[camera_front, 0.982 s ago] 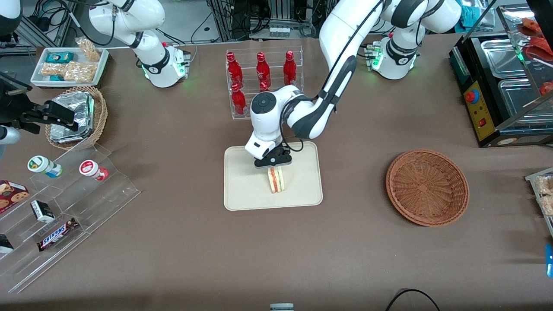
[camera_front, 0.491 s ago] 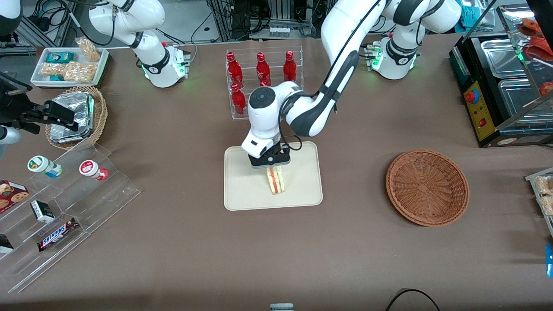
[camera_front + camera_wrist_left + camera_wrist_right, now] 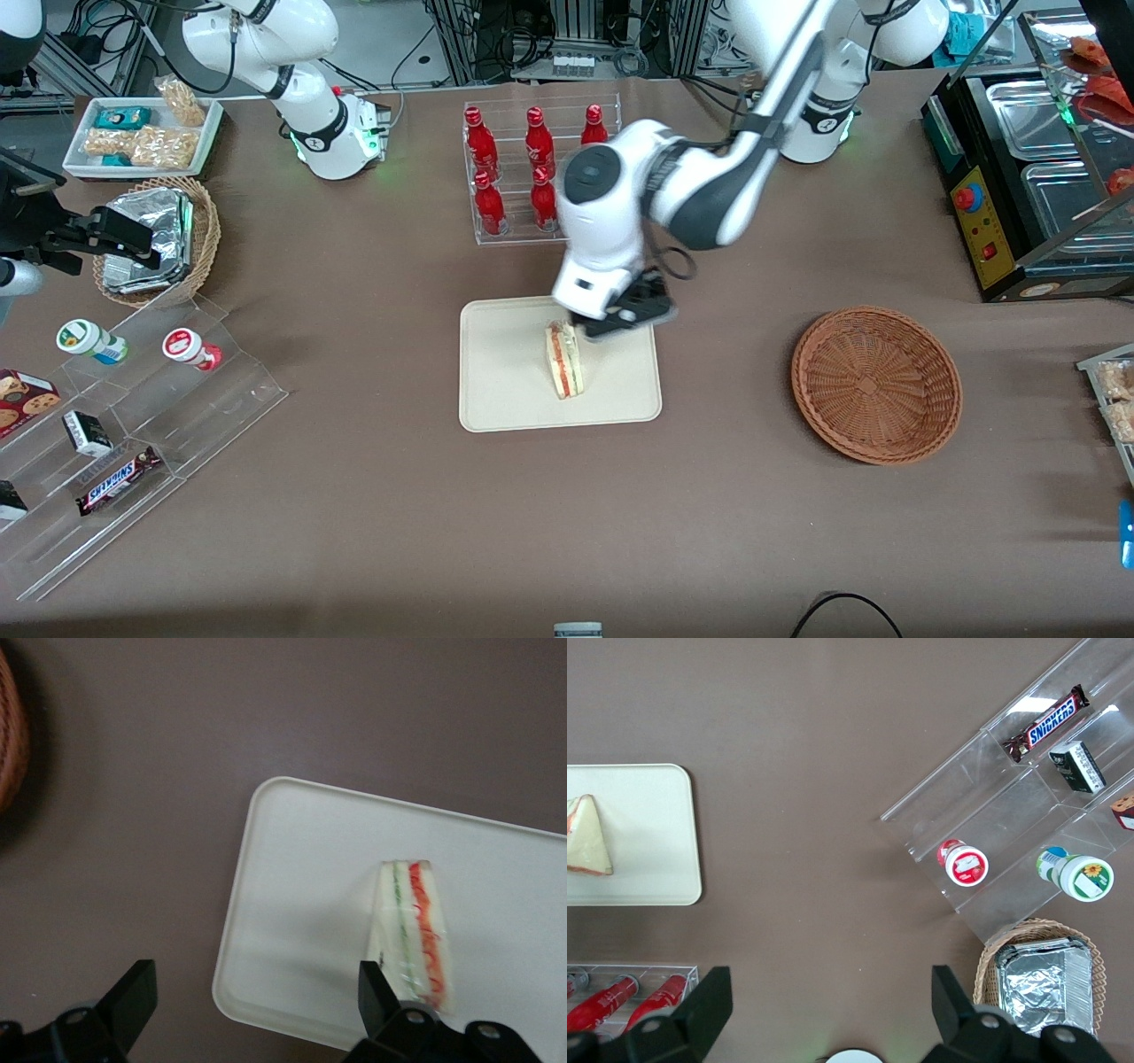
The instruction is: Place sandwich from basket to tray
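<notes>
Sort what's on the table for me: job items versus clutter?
Job: sandwich standing on the tray; emptied basket; gripper, open, above the tray's edge.
Clutter: red bottles, foil packets, Snickers bar, snack tray.

White glossy arm (image 3: 709, 168), dark grey joint bands, black cable loop, black end effector (image 3: 620, 326).

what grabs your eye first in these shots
The sandwich stands on edge in the middle of the cream tray, its red and green layers showing. The left arm's gripper hovers just beside it, fingers open and empty. The reddish-brown wicker basket sits toward the working arm's end.
</notes>
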Available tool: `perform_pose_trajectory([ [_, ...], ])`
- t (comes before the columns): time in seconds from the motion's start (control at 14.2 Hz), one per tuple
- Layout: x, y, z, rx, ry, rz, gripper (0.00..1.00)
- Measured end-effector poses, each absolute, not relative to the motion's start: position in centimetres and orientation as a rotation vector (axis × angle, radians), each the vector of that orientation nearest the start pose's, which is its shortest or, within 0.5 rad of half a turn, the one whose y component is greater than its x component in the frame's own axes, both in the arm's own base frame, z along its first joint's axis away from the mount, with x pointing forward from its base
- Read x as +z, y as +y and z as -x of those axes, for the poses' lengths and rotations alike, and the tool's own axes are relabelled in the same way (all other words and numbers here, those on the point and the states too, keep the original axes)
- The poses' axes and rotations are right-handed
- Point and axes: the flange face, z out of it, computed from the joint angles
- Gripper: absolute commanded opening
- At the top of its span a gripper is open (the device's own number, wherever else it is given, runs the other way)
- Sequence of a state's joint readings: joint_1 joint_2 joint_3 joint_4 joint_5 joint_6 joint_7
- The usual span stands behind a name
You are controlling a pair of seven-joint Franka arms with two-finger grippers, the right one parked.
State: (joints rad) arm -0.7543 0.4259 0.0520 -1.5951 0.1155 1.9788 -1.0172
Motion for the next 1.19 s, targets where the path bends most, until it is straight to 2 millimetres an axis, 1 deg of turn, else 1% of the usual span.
perform_pose_trajectory([
  [0.14, 38.6, -38.1, -52.9, -0.021, -0.328, 3.018, 1.0],
  [0.28, 39.4, -32.7, -54.0, 0.041, -0.247, 3.043, 1.0],
  [0.49, 41.7, -24.2, -54.5, 0.157, -0.106, 3.043, 1.0],
  [0.63, 43.9, -19.4, -54.5, 0.228, -0.019, 3.043, 1.0],
  [0.7, 45.3, -17.4, -54.4, 0.249, 0.015, 3.047, 1.0],
  [0.84, 47.8, -14.2, -53.9, 0.264, 0.065, 3.058, 1.0],
  [1.05, 51.7, -10.1, -53.4, 0.267, 0.104, 3.075, 1.0],
  [1.19, 54.3, -8.2, -53.6, 0.236, 0.09, 3.086, 1.0],
])
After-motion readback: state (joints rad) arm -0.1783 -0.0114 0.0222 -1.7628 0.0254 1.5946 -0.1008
